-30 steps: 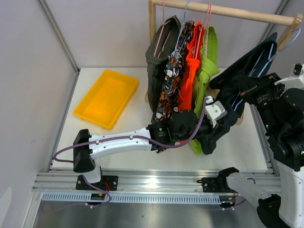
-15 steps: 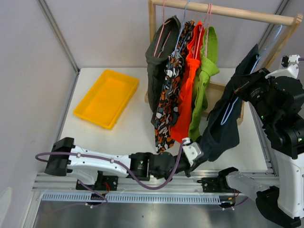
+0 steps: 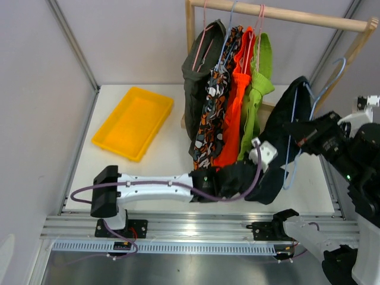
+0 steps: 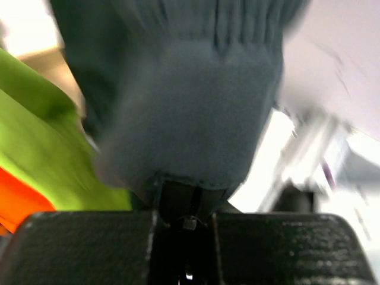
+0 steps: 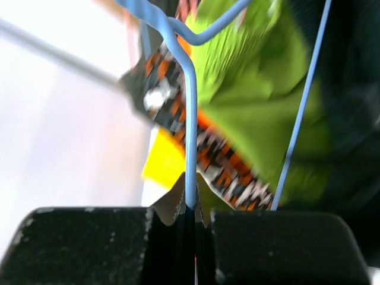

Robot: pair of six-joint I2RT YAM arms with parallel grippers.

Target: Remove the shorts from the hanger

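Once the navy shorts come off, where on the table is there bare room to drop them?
The yellow tray is empty. Bare table lies between it and the dark olive shorts, plus a near-edge strip right of the navy shorts. Under the rack, cloth and the left arm crowd everything.

Left arm (image 3: pixel 154 185): white shell, black joints, purple cable (image 3: pixel 257 169) trailing back from the wrist. Pale grey camera block (image 3: pixel 265 152) just behind the left gripper (image 4: pixel 183 205). Black, grainy finger mounts, one small screw (image 4: pixel 189 223) between. Right arm (image 3: pixel 323 139): black housings, white covers further back. Right gripper (image 5: pixel 190 209): same grainy black.
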